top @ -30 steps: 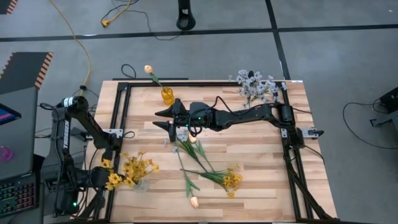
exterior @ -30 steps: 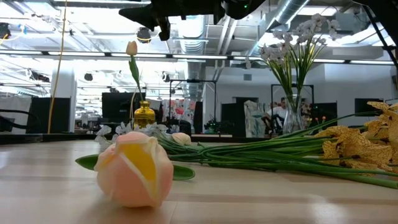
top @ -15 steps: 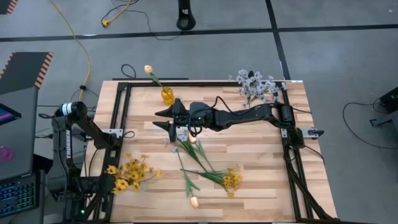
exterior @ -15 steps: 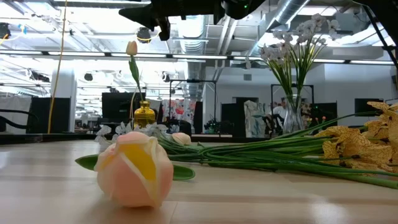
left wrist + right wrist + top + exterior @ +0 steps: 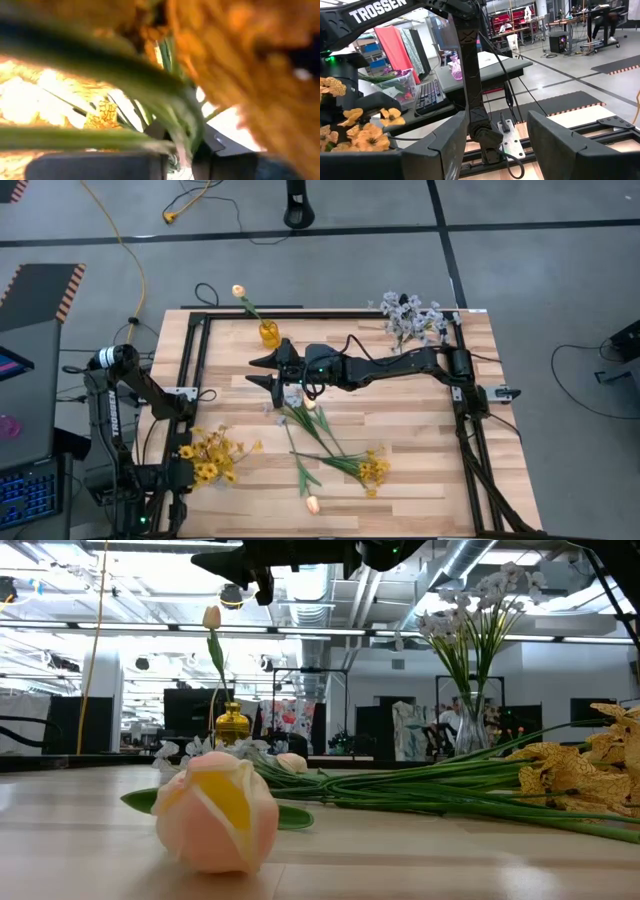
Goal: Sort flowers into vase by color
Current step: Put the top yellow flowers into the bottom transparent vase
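While the left pincer [image 5: 190,472] grips a bunch of yellow flowers [image 5: 212,459] at the surface's [image 5: 420,480] seven o'clock corner, loose stems could slip free, since blossoms crowd its wrist camera. The right pincer [image 5: 262,371] hovers partly open near centre, above the loose flowers [image 5: 325,445] lying toward six o'clock; a careless descent might crush them. Nearby, a yellow vase [image 5: 269,333] with one peach bud stands at eleven o'clock and pale blue-white sprays [image 5: 408,316] at one o'clock.

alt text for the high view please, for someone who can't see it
Overhead view of a wooden table: the right gripper, fingers open, hovers mid-table above loose flowers, while the left gripper holds a yellow flower bunch at the table's left edge. A yellow vase holds one peach bud.
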Controlling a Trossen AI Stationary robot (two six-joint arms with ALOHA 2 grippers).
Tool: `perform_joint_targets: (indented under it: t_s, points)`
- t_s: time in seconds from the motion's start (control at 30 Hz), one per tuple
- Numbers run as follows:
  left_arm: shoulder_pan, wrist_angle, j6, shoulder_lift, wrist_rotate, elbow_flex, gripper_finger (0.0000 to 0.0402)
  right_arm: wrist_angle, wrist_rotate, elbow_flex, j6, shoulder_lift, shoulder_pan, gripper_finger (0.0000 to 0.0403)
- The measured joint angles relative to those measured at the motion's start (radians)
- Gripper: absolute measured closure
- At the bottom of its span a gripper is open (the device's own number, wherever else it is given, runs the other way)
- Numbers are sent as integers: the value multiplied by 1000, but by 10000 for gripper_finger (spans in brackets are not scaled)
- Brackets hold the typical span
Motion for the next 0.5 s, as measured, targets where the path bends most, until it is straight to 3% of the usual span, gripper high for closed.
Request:
perform_joint_targets:
  t_s: [0.27, 0.5]
  points:
    - [1, 0, -22, 0, 33, 0, 282, 0, 0, 0, 0, 0, 0, 168]
    - [1, -1, -24, 0, 170, 0, 247, 0, 0, 0, 0, 0, 0, 168]
